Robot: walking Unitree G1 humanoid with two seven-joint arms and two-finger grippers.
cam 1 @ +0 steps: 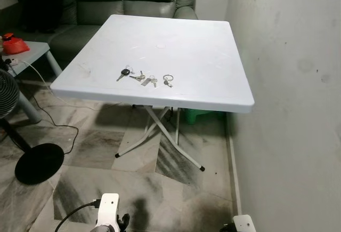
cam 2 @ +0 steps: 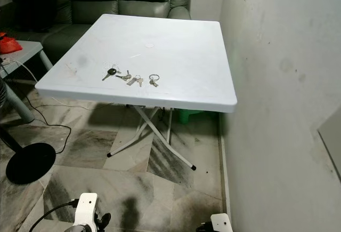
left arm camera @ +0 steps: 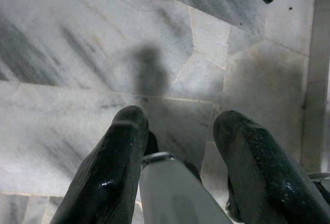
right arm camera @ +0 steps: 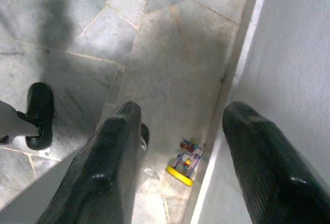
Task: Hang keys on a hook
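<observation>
A bunch of keys (cam 1: 145, 77) lies on the white folding table (cam 1: 202, 56), near its front edge: a black-headed key (cam 1: 124, 73), silver keys and a small ring (cam 1: 168, 78). Both arms hang low, far below the tabletop. My left gripper (left arm camera: 180, 126) is open over the marble floor, with nothing between its fingers. Beside the wall, my right gripper (right arm camera: 183, 118) is also open and holds nothing.
A plastered wall (cam 1: 287, 82) runs close along the table's right side. A dark green sofa (cam 1: 128, 0) stands behind the table. At the left are a fan with a black round base (cam 1: 38, 162), a cable, and a side table with a red object (cam 1: 13, 44). A small colourful item (right arm camera: 186, 162) lies on the floor by the wall.
</observation>
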